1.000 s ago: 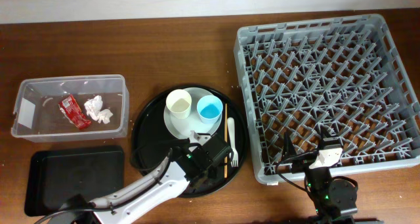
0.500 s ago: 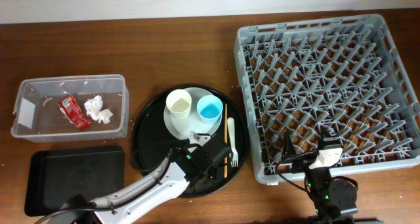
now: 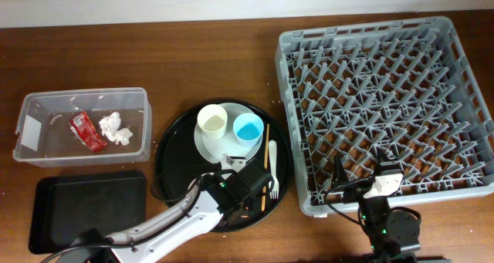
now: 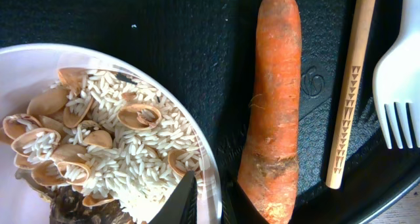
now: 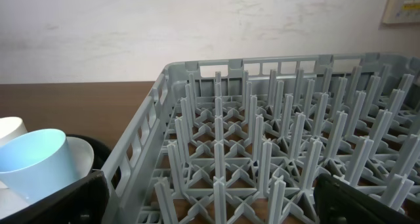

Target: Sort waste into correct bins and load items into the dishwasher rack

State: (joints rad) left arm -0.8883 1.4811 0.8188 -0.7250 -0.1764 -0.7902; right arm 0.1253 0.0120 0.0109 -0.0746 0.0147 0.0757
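In the left wrist view a pinkish-white bowl (image 4: 39,73) holds rice, nut shells and brownish scraps (image 4: 118,152). My left gripper (image 4: 210,191) is shut on its right rim, one finger inside and one outside. Right of that lie an orange carrot (image 4: 275,99), a wooden chopstick (image 4: 351,86) and a white fork (image 4: 400,86). From overhead the left gripper (image 3: 235,187) hides the bowl. A cream cup (image 3: 211,122) and a blue cup (image 3: 248,128) stand on the grey plate (image 3: 204,145). My right gripper (image 5: 210,204) is open at the grey rack's (image 3: 287,124) front edge.
All the dishes sit on a round black tray (image 3: 170,163). At the left, a clear tub (image 3: 31,109) holds a red wrapper (image 3: 87,132) and a white tissue (image 3: 113,128). A shallow black rectangular tray (image 3: 89,205) lies in front of the tub.
The left gripper's jaws have drawn in on the bowl's rim, with the arm hardly shifting. The right arm has not moved.
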